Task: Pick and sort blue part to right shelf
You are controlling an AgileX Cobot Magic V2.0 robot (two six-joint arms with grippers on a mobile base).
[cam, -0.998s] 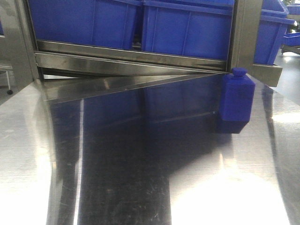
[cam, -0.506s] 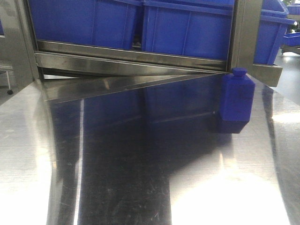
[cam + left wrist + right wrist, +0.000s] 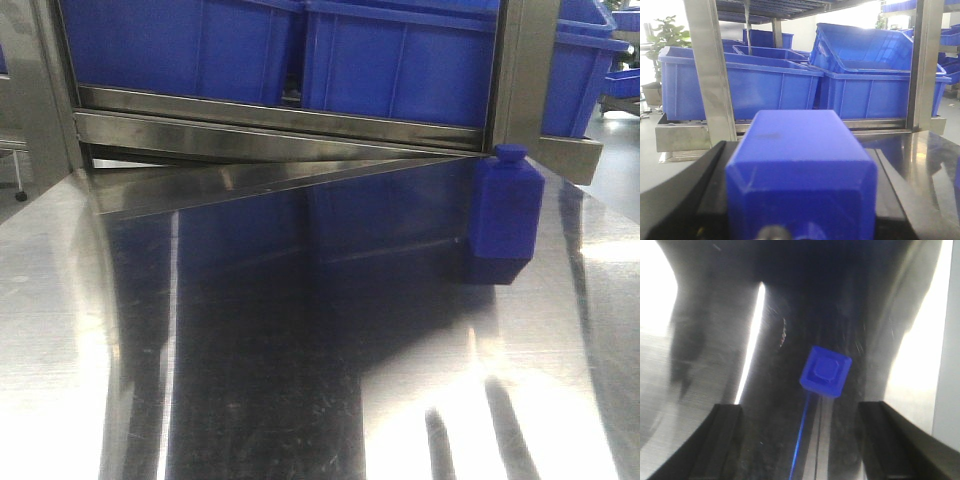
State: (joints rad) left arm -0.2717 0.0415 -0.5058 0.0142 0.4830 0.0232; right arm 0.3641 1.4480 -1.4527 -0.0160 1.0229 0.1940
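Note:
A blue part (image 3: 505, 212), a square bottle-like block with a small cap, stands upright on the steel table (image 3: 300, 350) at the right, just before the right shelf (image 3: 280, 118). The right wrist view looks straight down on its cap (image 3: 825, 371). My right gripper (image 3: 800, 409) hangs above it, open, both black fingers (image 3: 725, 440) apart from the part. In the left wrist view a second blue part (image 3: 800, 165) fills the space between the black fingers (image 3: 695, 195) of my left gripper (image 3: 800, 150), which is shut on it. Neither gripper shows in the front view.
The shelf holds large rimmed blue bins (image 3: 400, 60) behind flat steel rails, with upright steel posts (image 3: 520, 70). The left wrist view faces more bins (image 3: 755, 90) and a post (image 3: 710, 75). The table mirrors the bins and glares bright at its near corners.
Two dark streaks have appeared in the bright glare at the table's near right in the front view. The standing blue part has not moved.

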